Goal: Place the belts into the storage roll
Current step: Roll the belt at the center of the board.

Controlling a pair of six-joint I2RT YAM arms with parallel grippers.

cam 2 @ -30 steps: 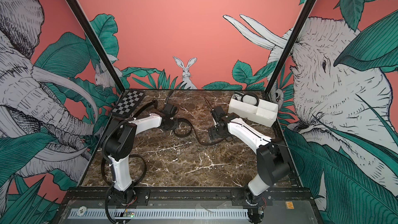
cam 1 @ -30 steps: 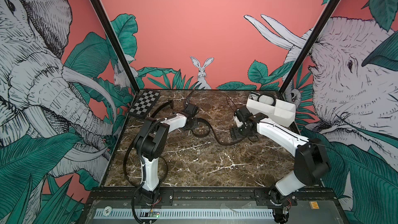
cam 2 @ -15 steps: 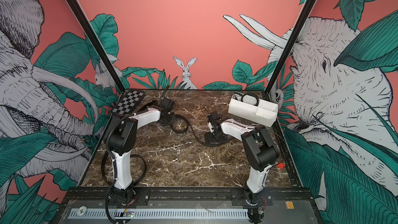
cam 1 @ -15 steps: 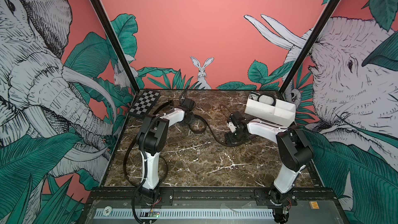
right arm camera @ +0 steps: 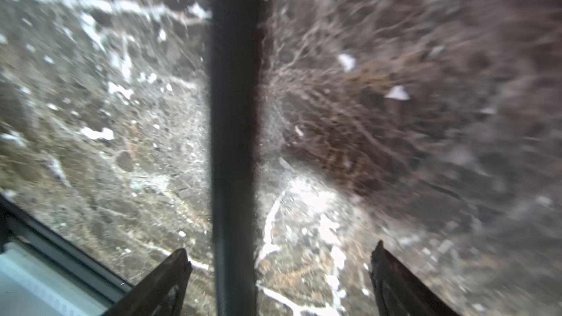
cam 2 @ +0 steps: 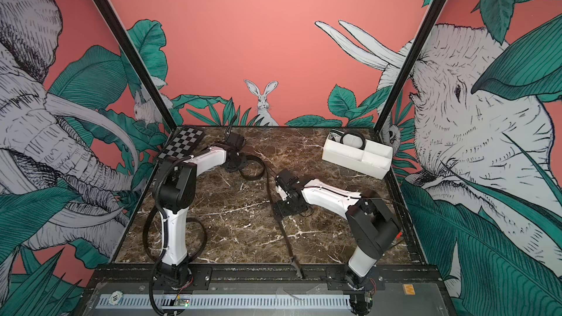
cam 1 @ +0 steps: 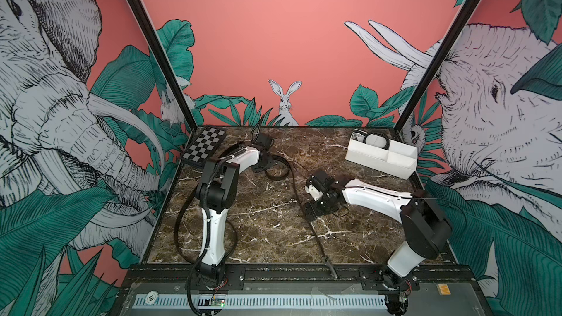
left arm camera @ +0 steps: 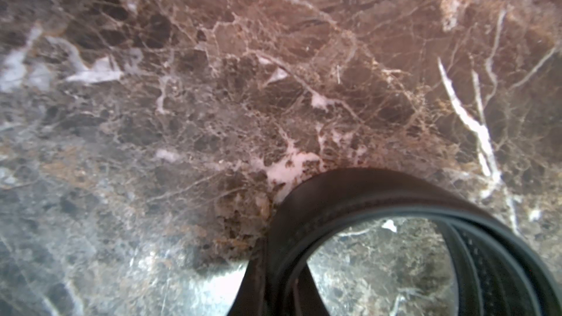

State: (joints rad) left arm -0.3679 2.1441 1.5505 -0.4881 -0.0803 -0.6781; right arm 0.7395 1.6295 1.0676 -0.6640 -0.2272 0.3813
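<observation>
the white storage box (cam 1: 374, 159) sits at the far right corner of the bench (cam 1: 258, 238). a coiled belt (cam 1: 378, 140) stands in the end compartment nearest the back wall, and both top views show it there. the long belt (cam 1: 305, 217) lies outside the box on the bench. it curls into a loop standing on edge beside the left claw (cam 1: 265, 165), then runs straight past the right claw (cam 1: 314, 209) to the front rail (cam 1: 289, 272), where its end reaches over the bench edge. the left wrist view shows that loop, close up over the marble. the fingertips show at the bottom edge of that picture, and the left claw is pressed together right where the strap crosses itself, so it looks pinched on the long belt. the blurred right wrist view shows what the top views cannot: the right claw (right arm camera: 279, 250) is spread wide, with the strap running between its fingers (right arm camera: 179, 262) and touching neither. a checkerboard (cam 1: 205, 147) lies at the far left corner, well apart from the box. the left arm's ribbed cable hose (cam 1: 179, 226) loops over the near left of the bench. the right arm's white forearm (cam 1: 374, 199) stretches across the bench in front of the box.
</observation>
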